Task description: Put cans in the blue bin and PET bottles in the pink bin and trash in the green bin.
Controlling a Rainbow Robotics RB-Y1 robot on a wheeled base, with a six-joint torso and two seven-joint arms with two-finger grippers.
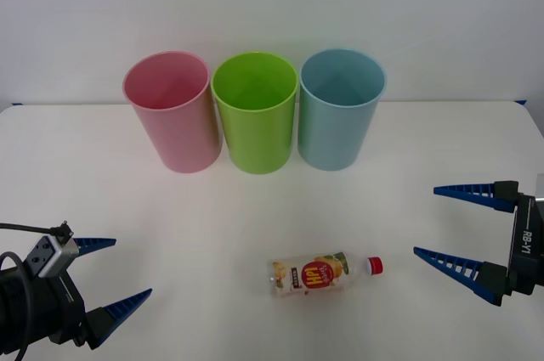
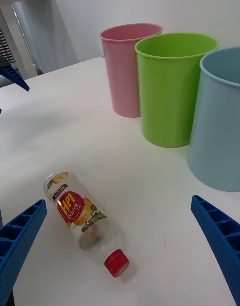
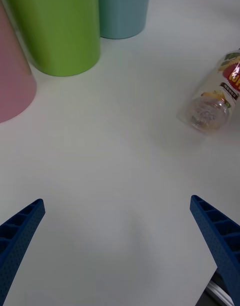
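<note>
the pet bottle (image 1: 325, 273) lies on its side at lower centre of the front view, long axis left-right, red cap toward the right gripper (image 1: 466, 229), which is nearer. both it and the left gripper (image 1: 106, 276) gape wide, empty.
</note>
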